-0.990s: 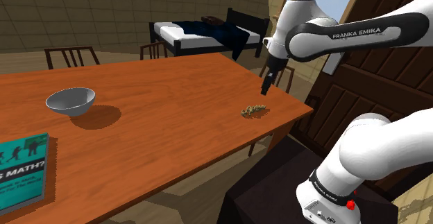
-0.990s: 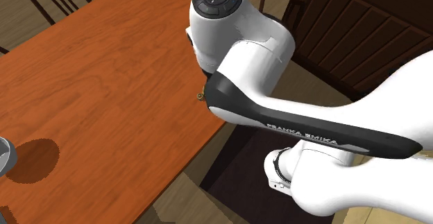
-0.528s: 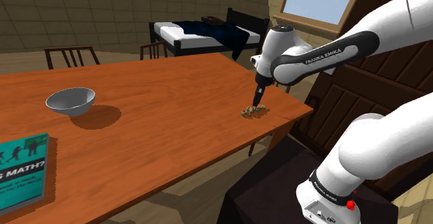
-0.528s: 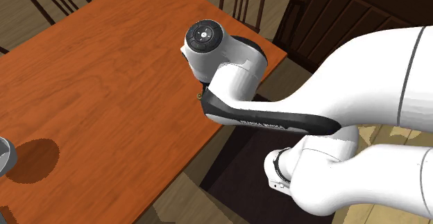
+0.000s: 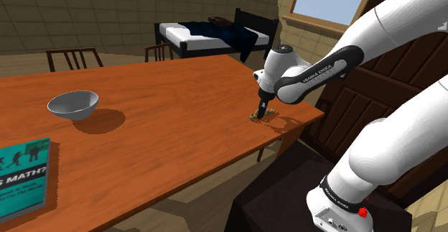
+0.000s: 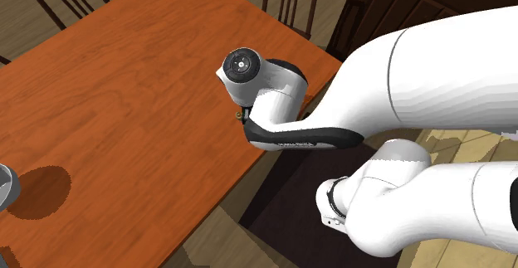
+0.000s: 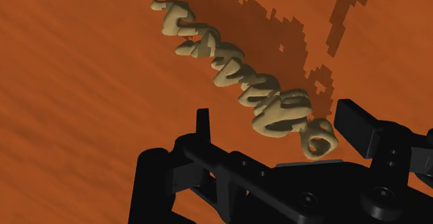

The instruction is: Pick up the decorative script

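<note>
The decorative script (image 7: 239,77) is a tan, cursive word lying flat on the orange-brown wooden table (image 5: 165,116), near the corner closest to the stand. My gripper (image 7: 277,127) is open and low over the table, straddling one end of the script. That end lies between the fingers (image 7: 202,124), closer to the other finger, and neither visibly clasps it. In the shoulder view the gripper (image 5: 260,113) points straight down onto the script (image 5: 253,117), hiding only the middle of it. In the second exterior view the wrist covers the gripper, and a speck of the script (image 6: 239,114) peeks out.
A grey bowl (image 5: 72,104) and a teal maths book (image 5: 21,177) sit far along the table toward the shoulder view's left. Dark chairs (image 5: 74,57) line the far side, with a bed (image 5: 208,35) beyond. The table's edge (image 5: 287,126) runs close beside the gripper.
The arm has swung down and toward the shoulder view's left. The gripper dropped from above the table's corner onto the script. The script has not moved.
</note>
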Robot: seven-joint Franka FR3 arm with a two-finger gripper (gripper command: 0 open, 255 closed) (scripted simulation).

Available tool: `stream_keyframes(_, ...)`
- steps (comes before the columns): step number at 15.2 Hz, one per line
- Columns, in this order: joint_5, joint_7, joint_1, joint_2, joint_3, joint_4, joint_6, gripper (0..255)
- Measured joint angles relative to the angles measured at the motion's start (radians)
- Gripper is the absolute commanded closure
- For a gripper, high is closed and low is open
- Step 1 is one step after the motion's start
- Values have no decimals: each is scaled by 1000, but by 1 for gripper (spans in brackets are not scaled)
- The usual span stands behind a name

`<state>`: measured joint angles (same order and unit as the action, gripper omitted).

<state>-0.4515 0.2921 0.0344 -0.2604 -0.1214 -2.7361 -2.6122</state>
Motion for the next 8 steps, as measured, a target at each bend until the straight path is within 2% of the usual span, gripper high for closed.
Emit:
stream_keyframes(3,-29,-27,12,40,3,-10,-50,0)
stream_keyframes(4,-33,-31,13,46,4,-11,-56,255)
stream_keyframes(8,-37,-37,14,53,6,-11,-63,255)
